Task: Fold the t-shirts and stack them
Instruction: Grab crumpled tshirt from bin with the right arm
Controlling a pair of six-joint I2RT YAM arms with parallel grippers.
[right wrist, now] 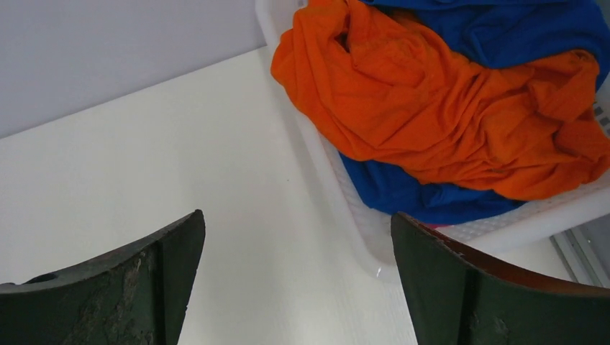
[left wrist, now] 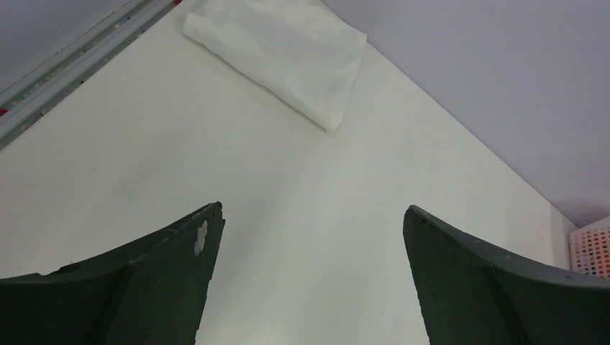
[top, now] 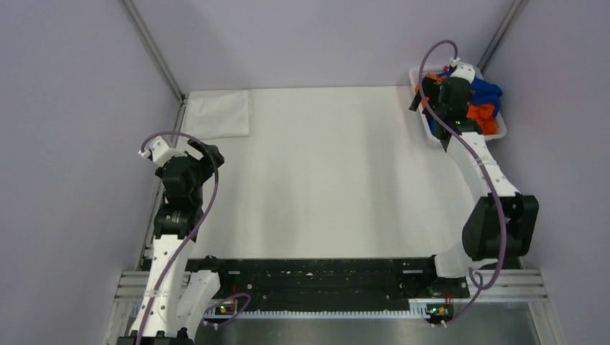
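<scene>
Orange shirt [top: 483, 115] [right wrist: 446, 108] and blue shirt [top: 490, 91] [right wrist: 503, 29] lie crumpled together in a white basket [top: 416, 74] [right wrist: 345, 194] at far right corner of desk [top: 324, 180] [right wrist: 180, 144]. Orange is mostly on top, draped over basket's left rim; blue shows above & below it. Neither is folded.

Right jaws: spread wide, nothing between them. They're up at the basket's left side, over the rim where it meets bare desk. Wrist view has the shirts just ahead, right finger [right wrist: 496, 295] in front of the basket wall. Not touching cloth as far as can be seen.

Left jaws: also wide, empty, over left side of desk w/ only bare top under them. A folded white cloth [top: 218, 113] [left wrist: 280, 54] lies flat at far left corner, well apart from them.
</scene>
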